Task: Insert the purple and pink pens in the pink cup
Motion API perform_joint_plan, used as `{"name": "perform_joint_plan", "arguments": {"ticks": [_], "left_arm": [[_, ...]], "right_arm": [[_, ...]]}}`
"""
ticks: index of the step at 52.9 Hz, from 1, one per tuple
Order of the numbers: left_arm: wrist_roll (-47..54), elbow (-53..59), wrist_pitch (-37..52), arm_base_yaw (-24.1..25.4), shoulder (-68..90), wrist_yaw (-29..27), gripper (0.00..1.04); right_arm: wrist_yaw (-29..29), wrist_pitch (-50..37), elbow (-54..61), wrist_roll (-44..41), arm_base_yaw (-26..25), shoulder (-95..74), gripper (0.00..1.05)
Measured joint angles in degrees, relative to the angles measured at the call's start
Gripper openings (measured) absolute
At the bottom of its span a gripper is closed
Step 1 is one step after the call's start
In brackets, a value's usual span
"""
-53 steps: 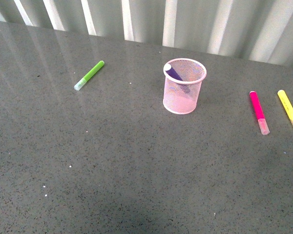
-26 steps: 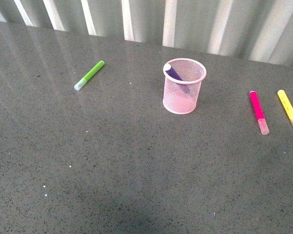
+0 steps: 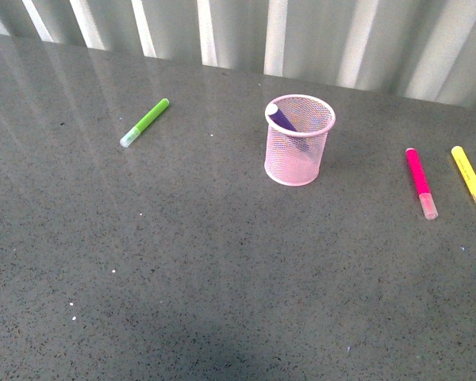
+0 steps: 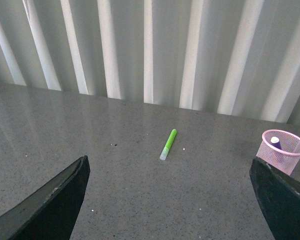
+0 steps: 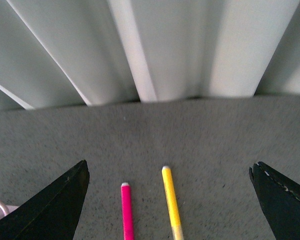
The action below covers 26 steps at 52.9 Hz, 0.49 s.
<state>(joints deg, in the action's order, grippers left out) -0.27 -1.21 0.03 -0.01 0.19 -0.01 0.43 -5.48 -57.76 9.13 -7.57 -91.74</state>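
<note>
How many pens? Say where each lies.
4: purple pen inside the pink cup; green marker left of it; pink pen and yellow marker right of it. None seems hidden.

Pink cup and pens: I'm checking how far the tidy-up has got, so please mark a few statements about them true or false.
1. The purple pen is inside the pink cup. True.
2. The pink pen is in the cup too. False: it lies on the table, to the right of the cup.
3. The yellow marker lies beside the pink pen, not touching it. True.
4. The green marker leans against the cup. False: it lies flat, well to the cup's left.
</note>
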Motion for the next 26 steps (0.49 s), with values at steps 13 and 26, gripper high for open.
{"name": "perform_joint_plan", "arguments": {"ticks": [13,26], "left_arm": [[0.00,0.00,0.00,0.00,0.00,0.00,0.98],[0.00,0.00,0.00,0.00,0.00,0.02,0.98]], "right_arm": [[3.41,15.52,-15.96,1.55,5.92,-20.85,0.98],[2.03,16.81,-17.51,0.74,10.32,-29.48,0.98]]}}
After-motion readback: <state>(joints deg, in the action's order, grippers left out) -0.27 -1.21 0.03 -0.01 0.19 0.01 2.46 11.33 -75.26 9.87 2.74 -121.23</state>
